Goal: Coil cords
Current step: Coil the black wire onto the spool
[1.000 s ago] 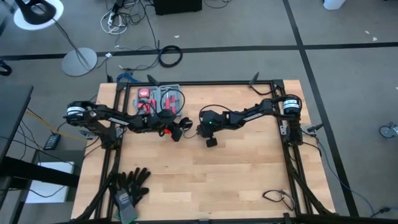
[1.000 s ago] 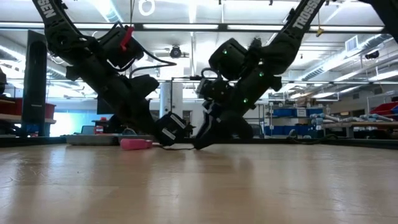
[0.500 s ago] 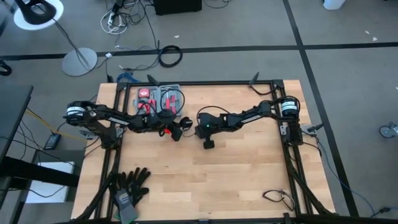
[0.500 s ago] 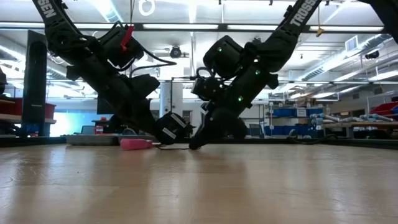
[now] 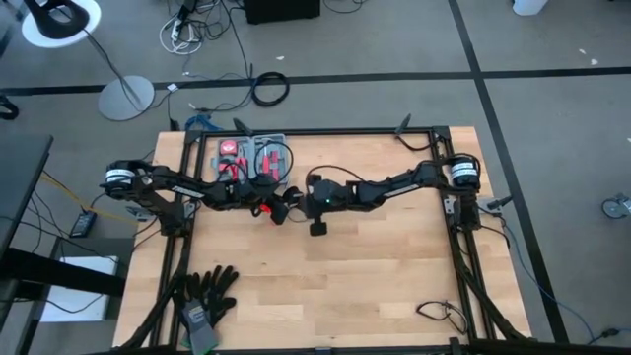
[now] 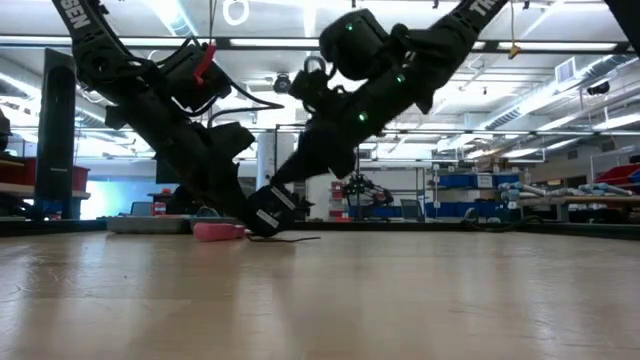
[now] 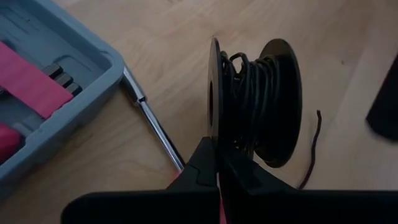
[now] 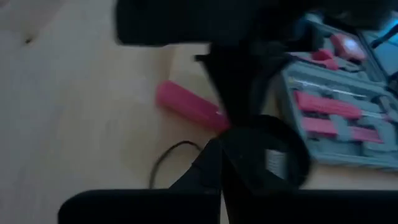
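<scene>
"TROSSEN" on the arm (image 6: 70,12); left tool (image 7: 217,163) apparently pinching the cords' spool (image 7: 252,102); right tool (image 8: 221,163) pressed together.

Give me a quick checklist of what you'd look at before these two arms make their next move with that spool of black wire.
1. Left gripper shut on the spool: ok.
2. Wire wound on the spool: ok, several turns show.
3. Loose wire end lying free on the table: ok.
4. Right gripper shut: ok; holding the wire: cannot tell.
5. Room around the spool: not ok, tool case and a pink tool sit close.
</scene>
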